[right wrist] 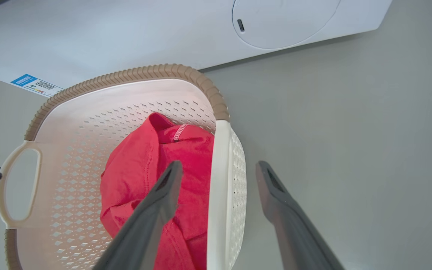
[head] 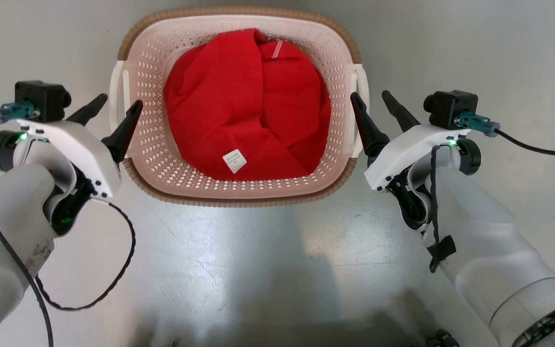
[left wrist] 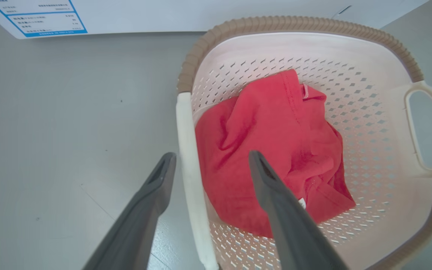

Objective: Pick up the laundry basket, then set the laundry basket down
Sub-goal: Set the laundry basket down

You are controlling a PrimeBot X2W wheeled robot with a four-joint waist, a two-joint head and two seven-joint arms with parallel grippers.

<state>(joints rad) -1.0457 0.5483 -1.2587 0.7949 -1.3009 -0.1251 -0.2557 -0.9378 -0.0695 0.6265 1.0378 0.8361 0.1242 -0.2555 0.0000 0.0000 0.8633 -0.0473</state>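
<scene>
At 9 o'clock of the laundry basket (head: 239, 200), the left hand (head: 121, 100) — spread wide, gripping nothing, astride the white left handle (head: 113, 91), one finger inside the wall and one outside. Risk here: closing on the smooth bar too near its edge, then sliding off on the lift. Below that arm, a loose black cable (head: 133, 238), apt to snag on a raise.

In the middle, the basket itself, apparently resting on the grey floor (head: 239, 270) and not yet lifted, with the white washing machine (right wrist: 126, 30) close beyond its rim at 12 o'clock. Danger of tipping toward a late-rising side, and of knocking the machine front on any forward swing.

At 3 o'clock, the right hand (head: 369, 94) — likewise fully spread and empty, astride the right handle (head: 364, 82), inner finger above the basket's inside. Possible fault: pinching cloth together with the wall, or a weak hold on slick plastic.

Contents: one crumpled red garment (head: 248, 106), heaped over most of the bottom. White label (head: 234, 160) at about 6 o'clock of the heap, pink neck tape (head: 277, 49) toward 1 o'clock. Nothing else visible inside. Light, soft load by the look of it; less to fear from weight than from an uneven pull.
</scene>
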